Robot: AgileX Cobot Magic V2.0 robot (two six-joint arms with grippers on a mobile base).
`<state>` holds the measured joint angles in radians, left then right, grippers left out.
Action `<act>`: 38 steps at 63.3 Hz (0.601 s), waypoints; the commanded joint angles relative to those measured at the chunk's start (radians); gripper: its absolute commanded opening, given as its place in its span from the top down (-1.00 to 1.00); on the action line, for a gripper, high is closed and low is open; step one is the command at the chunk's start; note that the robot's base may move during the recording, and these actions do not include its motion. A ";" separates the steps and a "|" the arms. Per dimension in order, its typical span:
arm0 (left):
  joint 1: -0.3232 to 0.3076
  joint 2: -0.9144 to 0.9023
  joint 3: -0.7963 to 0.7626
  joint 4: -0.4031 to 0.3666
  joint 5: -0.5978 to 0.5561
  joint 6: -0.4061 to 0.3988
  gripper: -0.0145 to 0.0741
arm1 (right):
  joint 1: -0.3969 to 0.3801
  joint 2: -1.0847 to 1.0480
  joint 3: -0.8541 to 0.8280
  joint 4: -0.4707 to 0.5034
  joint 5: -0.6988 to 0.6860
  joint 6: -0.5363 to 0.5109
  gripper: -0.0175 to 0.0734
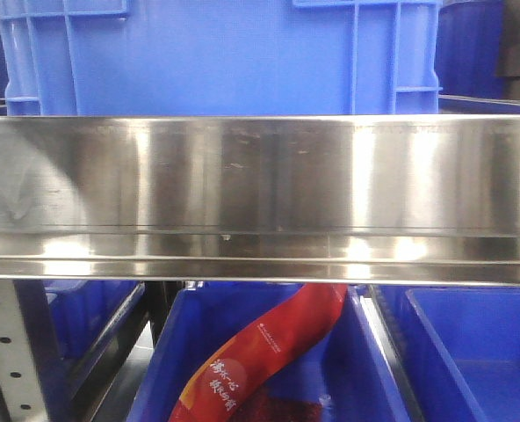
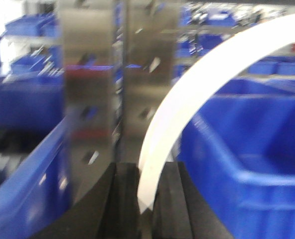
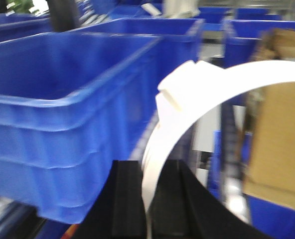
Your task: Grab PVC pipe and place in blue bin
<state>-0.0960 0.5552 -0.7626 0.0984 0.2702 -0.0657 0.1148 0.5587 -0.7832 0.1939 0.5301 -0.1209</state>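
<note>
The PVC pipe [image 2: 197, 84] looks like a white curved strip that arcs up and to the right from my left gripper [image 2: 146, 169]. The black jaws are shut on its lower end. In the right wrist view a white curved PVC pipe [image 3: 187, 104] with a stepped joint also rises from between the jaws of my right gripper [image 3: 150, 167], which is shut on it. A large blue bin [image 3: 63, 99] stands just left of the right gripper. Another blue bin [image 2: 247, 149] lies to the right of the left gripper. Neither gripper shows in the front view.
A wide stainless shelf beam [image 1: 260, 193] fills the front view, with a blue crate [image 1: 216, 53] above it and a blue bin holding a red packet [image 1: 269, 352] below. A perforated metal upright [image 2: 112, 89] stands ahead of the left gripper. A cardboard box [image 3: 277, 129] is right of the right gripper.
</note>
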 commanded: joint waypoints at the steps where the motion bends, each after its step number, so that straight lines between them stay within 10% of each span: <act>1: -0.078 0.028 -0.062 -0.007 -0.019 0.051 0.92 | 0.060 0.054 -0.061 0.005 -0.029 -0.028 0.99; 18: -0.317 0.268 -0.245 -0.017 -0.012 0.055 0.92 | 0.195 0.313 -0.225 0.005 -0.150 -0.028 0.99; 38: -0.343 0.690 -0.585 -0.120 -0.008 0.055 0.92 | 0.323 0.682 -0.528 0.005 -0.142 -0.028 0.99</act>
<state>-0.4337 1.1664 -1.2726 -0.0054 0.2858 -0.0110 0.4143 1.1692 -1.2409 0.1988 0.4097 -0.1410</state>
